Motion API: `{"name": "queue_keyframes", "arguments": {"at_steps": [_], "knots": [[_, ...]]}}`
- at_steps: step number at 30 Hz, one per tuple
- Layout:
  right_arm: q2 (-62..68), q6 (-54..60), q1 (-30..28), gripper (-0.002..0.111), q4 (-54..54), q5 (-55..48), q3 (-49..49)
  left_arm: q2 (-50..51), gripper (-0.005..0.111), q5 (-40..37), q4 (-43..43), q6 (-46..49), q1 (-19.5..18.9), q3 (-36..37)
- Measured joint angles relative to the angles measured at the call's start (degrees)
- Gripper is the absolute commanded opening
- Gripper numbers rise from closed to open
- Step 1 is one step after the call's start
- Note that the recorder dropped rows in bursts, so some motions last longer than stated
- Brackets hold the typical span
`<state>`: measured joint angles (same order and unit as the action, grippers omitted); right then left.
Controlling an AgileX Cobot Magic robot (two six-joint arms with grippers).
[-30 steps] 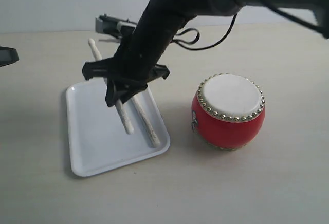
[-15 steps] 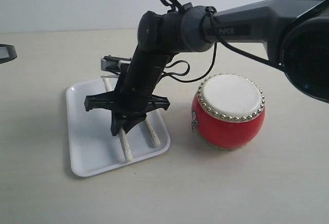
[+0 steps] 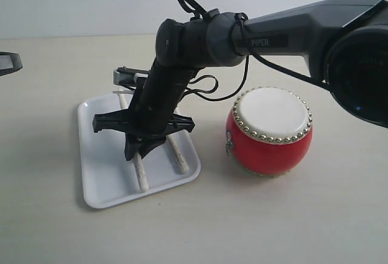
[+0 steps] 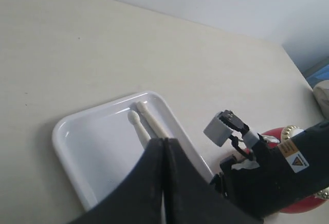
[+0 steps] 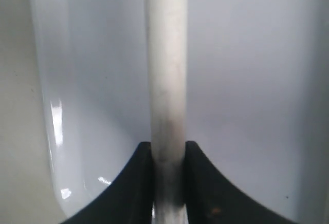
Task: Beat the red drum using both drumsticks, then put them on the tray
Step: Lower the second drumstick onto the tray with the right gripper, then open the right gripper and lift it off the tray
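The red drum stands upright on the table, right of the white tray. My right gripper reaches across over the tray and is shut on one drumstick, which lies low along the tray. In the right wrist view this drumstick runs between the two fingers of the right gripper. The other drumstick lies loose on the tray beside it. Both bead tips show in the left wrist view. My left gripper hovers shut and empty off the tray's left side.
A cable loops off the right arm above the tray. A dark part of the left arm shows at the left edge. The drum sits a short gap from the tray's right rim.
My right gripper came down with its drumstick, from raised and tilted over the tray to low along it. The second stick, drum and left arm stayed put.
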<state>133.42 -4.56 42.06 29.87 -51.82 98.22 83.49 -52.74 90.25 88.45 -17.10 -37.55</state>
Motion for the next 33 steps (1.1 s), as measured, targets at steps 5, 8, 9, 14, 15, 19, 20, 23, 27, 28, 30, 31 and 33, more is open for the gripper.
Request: {"name": "queue_keyframes", "arguments": {"at_steps": [5,8,9,14,15,19,20,23,27,28,30,31,33], "knots": [[0.22,-0.02,0.0,0.0,0.0,2.23,0.0,0.0,0.0,-0.42,-0.33,0.35,0.0,0.0],[0.35,-0.12,0.0,0.0,0.0,2.79,0.0,0.0,0.0,-0.42,-0.33,0.46,0.0,0.0],[0.35,-0.12,0.0,0.0,0.0,2.89,0.0,0.0,0.0,-0.42,-0.37,0.46,0.0,0.0],[0.35,-0.12,0.0,0.007,-0.11,3.03,0.0,0.0,0.0,-0.53,-0.72,0.46,0.0,0.0],[0.35,-0.12,0.0,0.01,-0.11,3.03,0.0,0.0,0.0,-0.53,-0.83,0.46,0.0,0.0],[0.35,-0.12,0.0,0.028,-0.22,3.03,0.0,0.0,0.0,-0.53,-1.18,0.46,0.0,0.0],[0.35,-0.12,0.0,0.033,-0.3,3.03,0.0,0.0,0.0,-0.53,-1.18,0.46,0.0,0.0],[0.35,-0.12,0.0,0.042,-0.34,3.14,0.0,0.0,0.0,-0.53,-1.18,0.46,0.0,0.0],[0.35,-0.12,0.0,0.042,-1.21,3.26,1.72,0.0,0.0,-0.53,-1.4,0.46,0.0,0.0],[0.24,-0.12,0.0,0.042,-1.5,3.01,3.08,0.0,0.0,-0.53,-1.6,0.57,0.0,0.0],[-0.44,-0.12,0.0,0.042,-2.85,2.18,5.05,0.0,0.0,-0.53,-1.6,0.68,0.0,0.0],[-1.51,-0.12,0.0,0.042,-4.3,1.62,6.06,0.0,0.0,-0.53,-1.6,0.79,0.0,0.0],[-3.72,-0.12,0.0,0.04,-7.16,1.19,6.83,0.0,0.0,-0.53,-1.6,0.86,0.0,0.0]]}}
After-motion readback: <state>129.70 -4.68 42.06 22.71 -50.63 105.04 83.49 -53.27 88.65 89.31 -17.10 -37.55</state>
